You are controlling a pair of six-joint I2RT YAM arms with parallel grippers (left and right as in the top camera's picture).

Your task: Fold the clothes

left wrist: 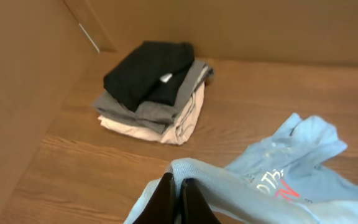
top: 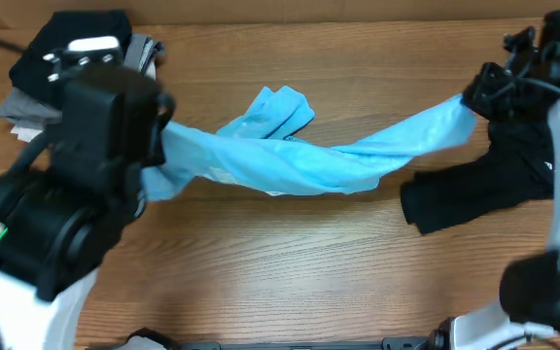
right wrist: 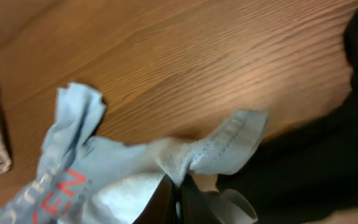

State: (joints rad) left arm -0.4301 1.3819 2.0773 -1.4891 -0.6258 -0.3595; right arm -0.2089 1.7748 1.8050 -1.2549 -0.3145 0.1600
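Across the middle of the brown wooden worktop (top: 290, 262) the light blue cotton T-shirt with white and red-pink lettering (top: 290, 156) runs as a twisted rope between the two arms. One end is pinched in the left claw (left wrist: 179, 188), the other in the right claw (right wrist: 178, 190). Both claws are clenched on folds of the blue fabric, with the right one gripping just beside a ribbed hem edge. Whether the sagging middle touches the wood is hard to tell. The loose black garment (top: 484, 185) lies crumpled on the right side of the worktop, near the right arm and held by nothing. The neat pile of black, grey and beige folded garments (left wrist: 154, 93) sits in the far left corner, well apart. The shirt looks light, limp and a little stretchy, with no stiffness. It will probably bunch, twist and drape rather than hold a shape, and a thin pinch could slip under a hard pull. Better holds are likely doubled edges, such as hem corners or shoulder seams, so the panel spreads flat. The black garment probably handles the same way and is best taken by an edge.
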